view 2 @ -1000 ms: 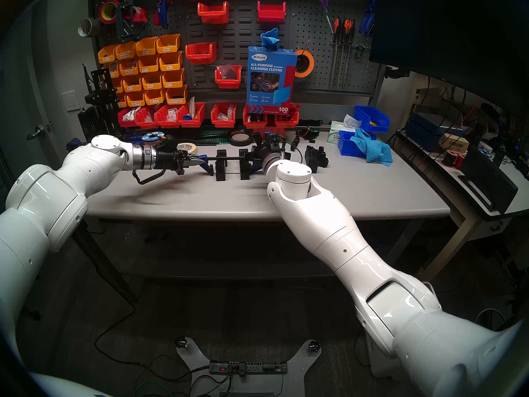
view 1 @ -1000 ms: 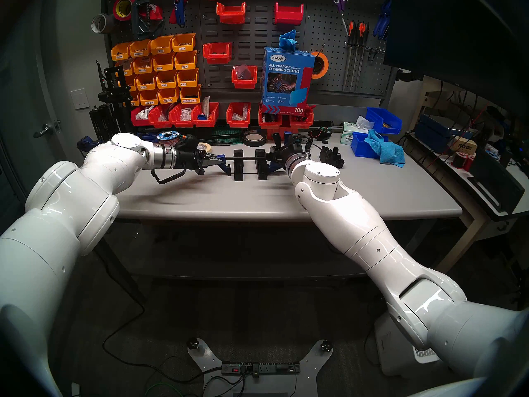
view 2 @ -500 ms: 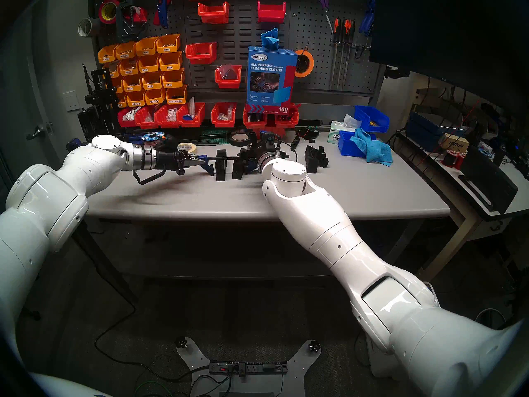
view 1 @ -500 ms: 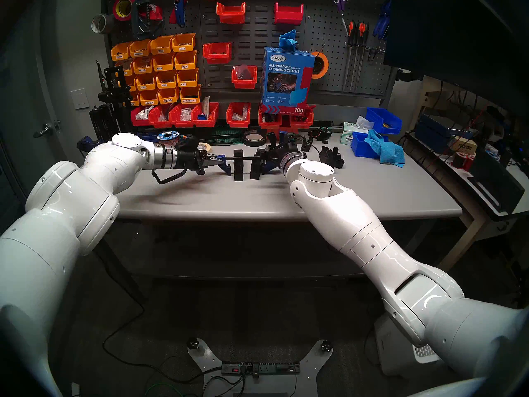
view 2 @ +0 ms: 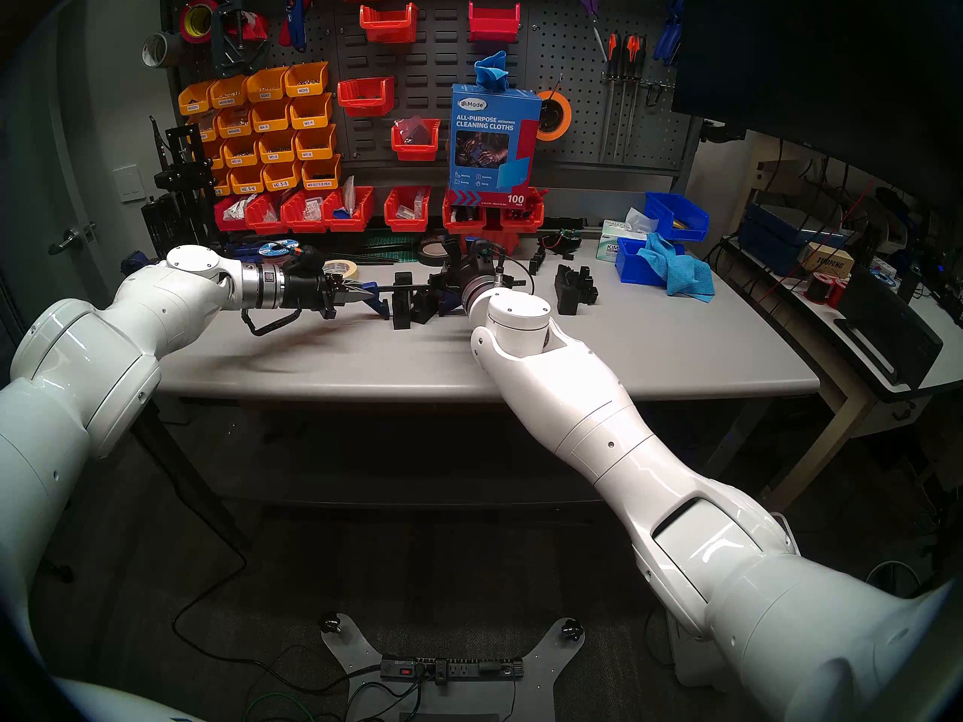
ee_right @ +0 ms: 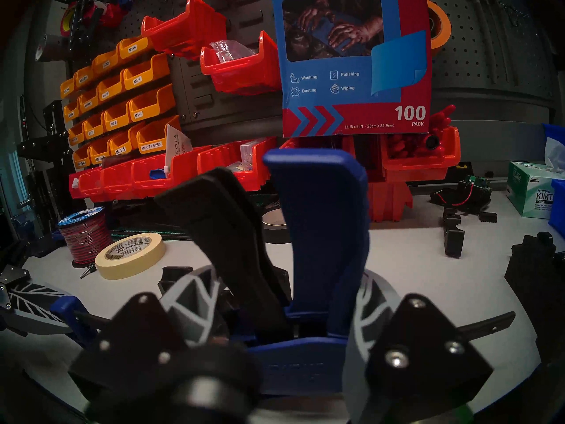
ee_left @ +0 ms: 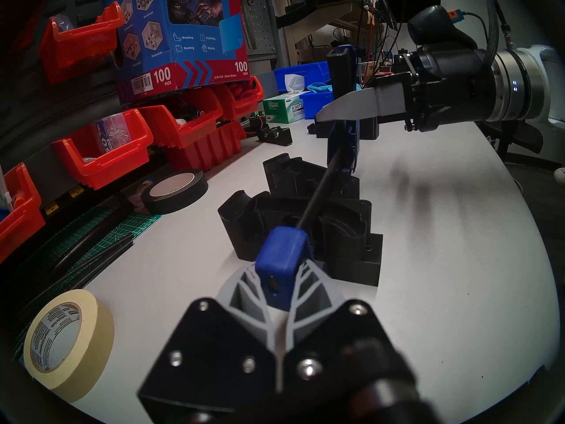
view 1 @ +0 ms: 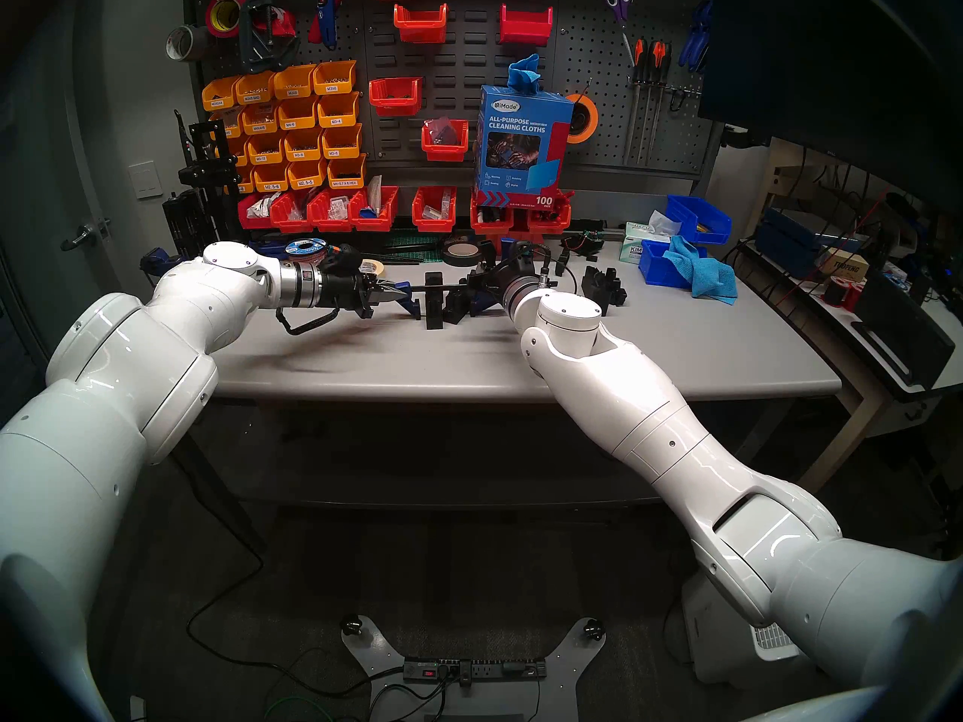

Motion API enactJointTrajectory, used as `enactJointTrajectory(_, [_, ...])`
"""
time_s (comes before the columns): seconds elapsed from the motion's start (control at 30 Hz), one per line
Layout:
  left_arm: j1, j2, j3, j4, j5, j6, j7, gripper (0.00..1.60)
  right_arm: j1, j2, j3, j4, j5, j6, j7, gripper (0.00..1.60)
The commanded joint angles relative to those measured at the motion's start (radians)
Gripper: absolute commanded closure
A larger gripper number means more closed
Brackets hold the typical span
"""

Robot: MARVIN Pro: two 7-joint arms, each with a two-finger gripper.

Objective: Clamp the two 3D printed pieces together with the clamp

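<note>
The clamp lies across the table, its thin black bar running left to right. My left gripper is shut on the blue end jaw. My right gripper is shut on the clamp's handle end, where the blue handle and black trigger stick up between my fingers. Two black 3D printed pieces stand under the bar between the jaws. The left piece is upright. The right piece leans against the sliding jaw, close to the left one; I cannot tell whether they touch.
A bulkier black part stands right of my right wrist. A black tape roll and a masking tape roll lie behind the clamp. Red bins line the back; blue bins with a cloth sit at the right.
My right arm has slid the handle jaw left along the bar, pushing the right piece toward the left one and tilting it. The left arm has stayed still.
</note>
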Motion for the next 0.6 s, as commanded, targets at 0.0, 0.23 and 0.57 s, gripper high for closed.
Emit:
enactJointTrajectory(0.0, [-0.010, -0.041, 0.002, -0.022, 0.000, -0.007, -0.012, 1.60, 0.008, -0.042, -0.031, -0.025, 0.006, -0.001, 0.026, 1.60])
enactJointTrajectory(0.23, [-0.014, -0.046, 0.005, -0.023, 0.004, -0.013, -0.009, 1.60, 0.005, -0.042, -0.034, -0.028, 0.011, -0.012, 0.015, 1.60])
enactJointTrajectory(0.57, [-0.013, -0.056, 0.009, -0.023, 0.007, -0.016, -0.004, 1.60, 0.003, -0.036, -0.042, -0.038, 0.021, -0.017, 0.000, 1.60])
